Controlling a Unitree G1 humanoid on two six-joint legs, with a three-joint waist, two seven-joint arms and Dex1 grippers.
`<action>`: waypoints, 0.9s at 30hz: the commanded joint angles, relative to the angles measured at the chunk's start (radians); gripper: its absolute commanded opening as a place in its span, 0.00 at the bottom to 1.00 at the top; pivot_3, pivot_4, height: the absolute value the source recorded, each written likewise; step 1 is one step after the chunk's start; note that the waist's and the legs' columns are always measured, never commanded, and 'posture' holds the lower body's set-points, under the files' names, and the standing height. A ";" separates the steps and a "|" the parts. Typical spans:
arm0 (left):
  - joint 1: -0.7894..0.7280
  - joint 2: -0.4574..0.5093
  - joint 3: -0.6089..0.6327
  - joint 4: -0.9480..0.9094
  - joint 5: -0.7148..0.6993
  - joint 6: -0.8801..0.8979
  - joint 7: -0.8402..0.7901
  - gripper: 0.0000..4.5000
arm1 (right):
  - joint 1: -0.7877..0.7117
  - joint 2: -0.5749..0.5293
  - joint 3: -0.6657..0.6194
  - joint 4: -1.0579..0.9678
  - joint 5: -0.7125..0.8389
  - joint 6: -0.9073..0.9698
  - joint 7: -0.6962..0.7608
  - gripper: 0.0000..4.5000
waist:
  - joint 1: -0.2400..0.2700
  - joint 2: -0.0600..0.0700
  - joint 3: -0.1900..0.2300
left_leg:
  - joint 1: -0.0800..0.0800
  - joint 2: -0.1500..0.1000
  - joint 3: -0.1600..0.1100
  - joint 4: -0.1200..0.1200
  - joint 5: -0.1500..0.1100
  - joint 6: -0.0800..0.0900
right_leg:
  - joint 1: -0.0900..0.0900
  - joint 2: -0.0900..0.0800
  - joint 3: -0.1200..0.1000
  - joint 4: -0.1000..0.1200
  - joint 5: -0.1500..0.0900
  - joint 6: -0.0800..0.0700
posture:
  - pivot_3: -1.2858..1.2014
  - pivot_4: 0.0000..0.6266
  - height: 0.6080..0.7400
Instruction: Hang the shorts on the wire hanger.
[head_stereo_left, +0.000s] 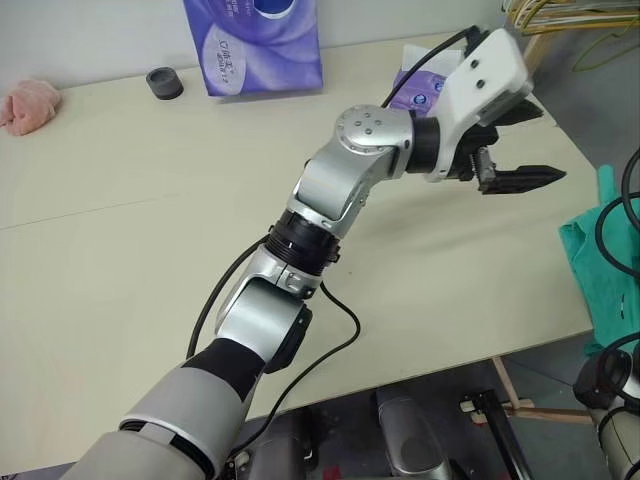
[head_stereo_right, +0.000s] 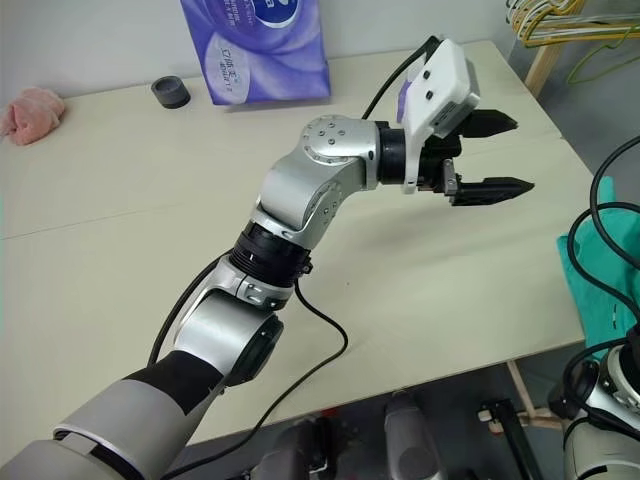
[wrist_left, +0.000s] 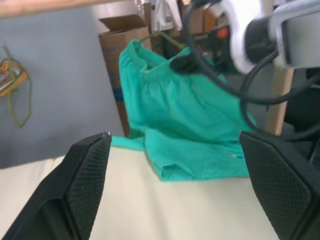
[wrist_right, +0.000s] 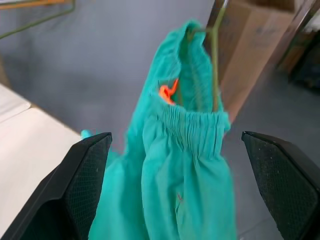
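Note:
The teal-green shorts (wrist_right: 185, 150) hang just off the table's right edge, gathered waistband up, with an orange tag (wrist_right: 167, 92) inside. The thin olive wire hanger (wrist_right: 215, 55) runs through the waistband and rises out of view. My right gripper (wrist_right: 177, 145) is open, its fingers wide on either side of the shorts and apart from them. My left gripper (head_stereo_left: 530, 145) reaches across the table toward the right edge. It is open and empty, a short way from the shorts (head_stereo_left: 590, 250). In the left wrist view the shorts (wrist_left: 185, 120) drape past the table corner.
On the pale table (head_stereo_left: 150, 220) stand a purple tissue pack (head_stereo_left: 255, 45), a small black cap (head_stereo_left: 164, 83), a pink cloth (head_stereo_left: 28, 105) and a purple packet (head_stereo_left: 415, 90). Bunched yellowish hangers (head_stereo_left: 560, 15) sit at the back right. A cardboard box (wrist_left: 120, 30) stands behind the shorts.

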 joint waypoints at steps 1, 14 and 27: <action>0.014 0.010 0.006 -0.040 0.014 -0.016 0.024 0.96 | 0.042 -0.071 0.074 -0.092 -0.030 -0.153 0.050 0.99 | 0.000 0.000 0.000 | -0.001 0.000 0.000 0.000 0.001 0.000 | -0.001 0.000 0.000 0.001 0.000 0.000 | 0.39 0.40 1.00; 0.344 0.185 0.199 -0.110 0.155 0.013 0.510 0.96 | 0.412 0.176 0.405 -0.033 0.052 -0.809 0.327 0.99 | -0.016 -0.005 -0.006 | 0.002 0.000 -0.002 0.000 0.009 -0.001 | -0.002 0.002 -0.001 0.008 0.005 -0.003 | 0.42 0.35 1.00; 0.868 0.274 0.436 -0.385 0.157 0.008 0.777 0.96 | 0.421 0.295 0.523 0.518 0.090 -1.393 0.558 0.99 | 0.097 -0.014 -0.093 | 0.000 0.000 -0.008 -0.002 0.017 -0.011 | -0.008 0.002 -0.004 0.008 0.012 -0.006 | 0.53 0.13 1.00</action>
